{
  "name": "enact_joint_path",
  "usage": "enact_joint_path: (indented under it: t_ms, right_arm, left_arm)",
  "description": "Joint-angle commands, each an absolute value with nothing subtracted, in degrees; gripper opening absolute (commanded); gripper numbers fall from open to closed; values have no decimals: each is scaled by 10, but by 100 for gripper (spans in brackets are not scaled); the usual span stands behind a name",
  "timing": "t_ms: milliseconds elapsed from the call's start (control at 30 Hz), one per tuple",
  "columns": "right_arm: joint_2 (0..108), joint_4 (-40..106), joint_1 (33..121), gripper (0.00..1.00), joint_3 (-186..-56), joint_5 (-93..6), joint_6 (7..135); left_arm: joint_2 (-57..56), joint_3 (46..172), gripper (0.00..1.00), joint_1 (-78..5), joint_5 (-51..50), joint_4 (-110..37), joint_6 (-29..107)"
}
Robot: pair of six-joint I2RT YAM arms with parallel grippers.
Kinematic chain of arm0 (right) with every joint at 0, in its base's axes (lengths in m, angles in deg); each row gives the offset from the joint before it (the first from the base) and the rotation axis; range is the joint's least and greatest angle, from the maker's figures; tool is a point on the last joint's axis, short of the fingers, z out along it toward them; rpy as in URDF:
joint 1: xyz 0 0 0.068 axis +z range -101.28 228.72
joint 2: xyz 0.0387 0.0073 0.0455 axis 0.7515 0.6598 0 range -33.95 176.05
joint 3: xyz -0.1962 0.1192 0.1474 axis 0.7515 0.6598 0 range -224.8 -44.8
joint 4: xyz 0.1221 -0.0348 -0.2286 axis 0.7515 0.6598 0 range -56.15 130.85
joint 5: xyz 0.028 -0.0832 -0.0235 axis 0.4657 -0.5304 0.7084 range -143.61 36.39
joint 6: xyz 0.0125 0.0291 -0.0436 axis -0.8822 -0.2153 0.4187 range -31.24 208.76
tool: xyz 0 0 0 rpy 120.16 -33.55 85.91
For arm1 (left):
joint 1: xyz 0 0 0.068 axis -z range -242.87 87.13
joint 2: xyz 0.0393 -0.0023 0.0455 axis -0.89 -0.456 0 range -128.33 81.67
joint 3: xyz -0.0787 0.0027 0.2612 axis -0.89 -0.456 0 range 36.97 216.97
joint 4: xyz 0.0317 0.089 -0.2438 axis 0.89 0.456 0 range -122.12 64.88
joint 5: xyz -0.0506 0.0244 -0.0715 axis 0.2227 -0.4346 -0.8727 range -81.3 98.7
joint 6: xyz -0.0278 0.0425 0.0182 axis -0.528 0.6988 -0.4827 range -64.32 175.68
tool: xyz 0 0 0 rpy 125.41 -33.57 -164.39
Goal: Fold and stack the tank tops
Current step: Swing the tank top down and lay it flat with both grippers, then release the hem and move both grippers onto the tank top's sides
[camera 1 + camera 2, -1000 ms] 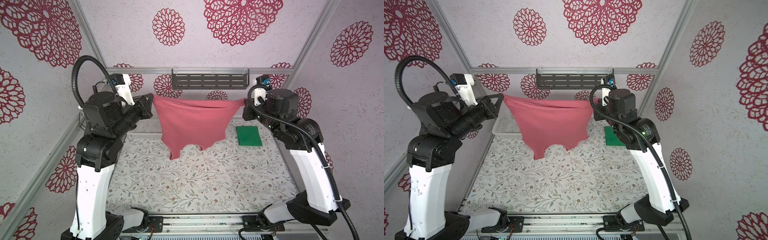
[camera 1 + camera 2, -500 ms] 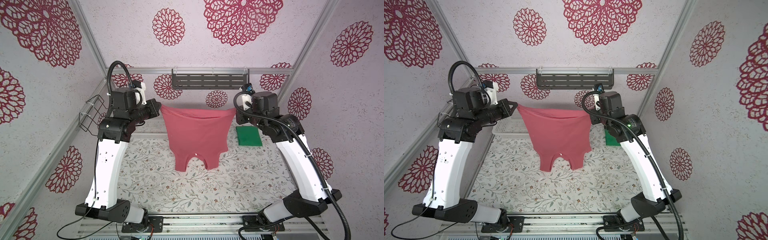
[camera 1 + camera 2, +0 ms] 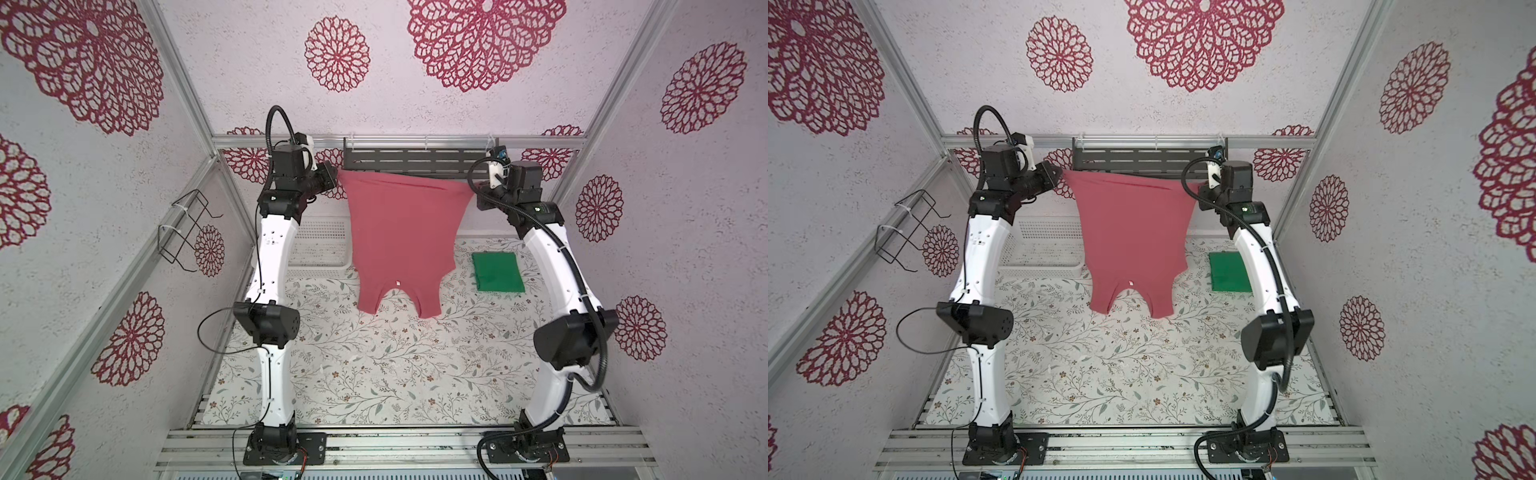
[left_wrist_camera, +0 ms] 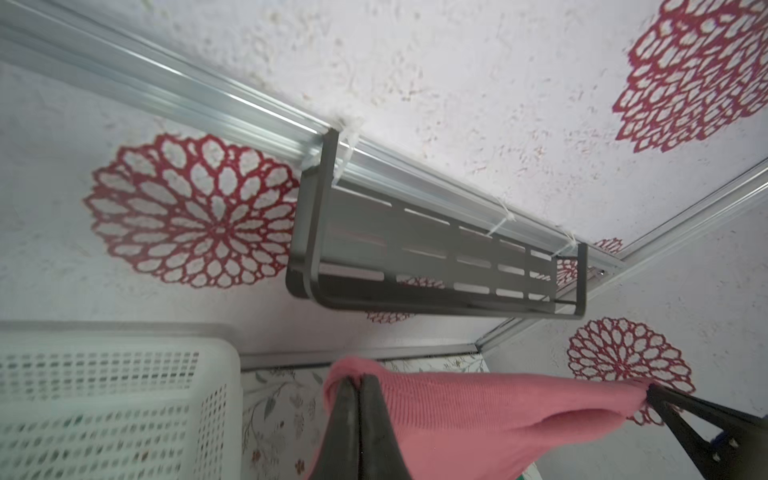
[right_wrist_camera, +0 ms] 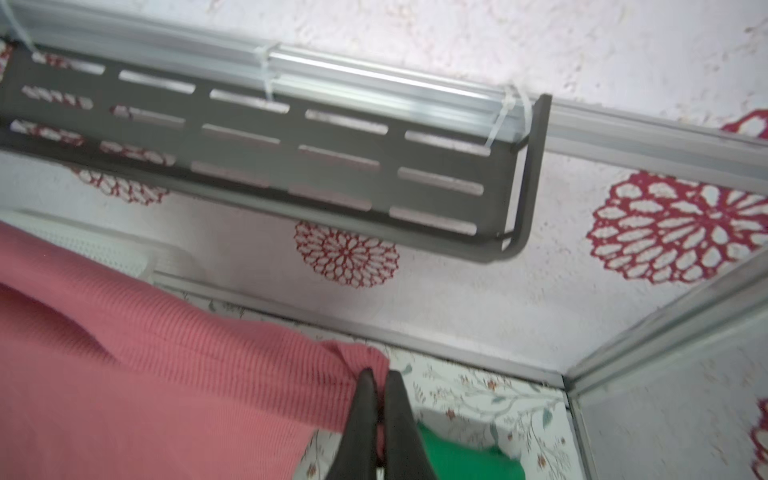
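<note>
The rose-red tank top hangs upside down in the air at the back, stretched between both grippers, its straps just above the floral table. My left gripper is shut on one hem corner. My right gripper is shut on the other hem corner. In the left wrist view the red knit spans across to the right gripper's black fingers. The green tank top lies folded flat on the table at the back right, also seen under the right gripper.
A white perforated basket stands at the back left, partly behind the hanging top. A dark slotted shelf is fixed to the back rail just above the grippers. A wire rack hangs on the left wall.
Both arms have swung away from the camera toward the back wall, carrying the red top with them. It now hangs straighter and narrower, straps lower toward the table.
</note>
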State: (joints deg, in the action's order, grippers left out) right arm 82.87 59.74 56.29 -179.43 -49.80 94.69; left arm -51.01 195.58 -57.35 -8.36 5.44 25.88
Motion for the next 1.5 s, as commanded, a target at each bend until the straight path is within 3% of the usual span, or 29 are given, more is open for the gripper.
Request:
enact_joint_path:
  t_ms: [0, 133, 333, 500, 733, 933, 1200, 1367, 1467]
  right_arm:
    - [845, 517, 522, 0, -1922, -422, 942]
    - [804, 468, 498, 0, -1871, -356, 917]
    - [648, 323, 490, 0, -1479, -315, 902]
    - [535, 235, 490, 0, -1170, -300, 861]
    - [394, 220, 490, 0, -884, -304, 763]
    - [272, 387, 496, 0, -773, -333, 658]
    - [116, 656, 511, 0, -717, -371, 550]
    - [131, 731, 553, 0, -740, -403, 517]
    - [134, 752, 583, 0, -746, -430, 504]
  left_arm:
    - [-479, 1943, 0, -589, -96, -64, 272]
    - [-401, 1804, 0, -586, -115, -169, 283]
    - [-315, 1579, 0, -562, -107, -198, 324]
    - [-210, 1289, 0, -533, -92, -264, 317]
    - [-107, 915, 0, -491, -77, -376, 236]
    - [-4, 751, 0, -431, -59, -359, 164]
    - [150, 661, 0, -357, -1, -140, 73]
    - [249, 629, 0, -315, 18, -36, 15]
    - [280, 604, 0, -284, 21, -46, -24]
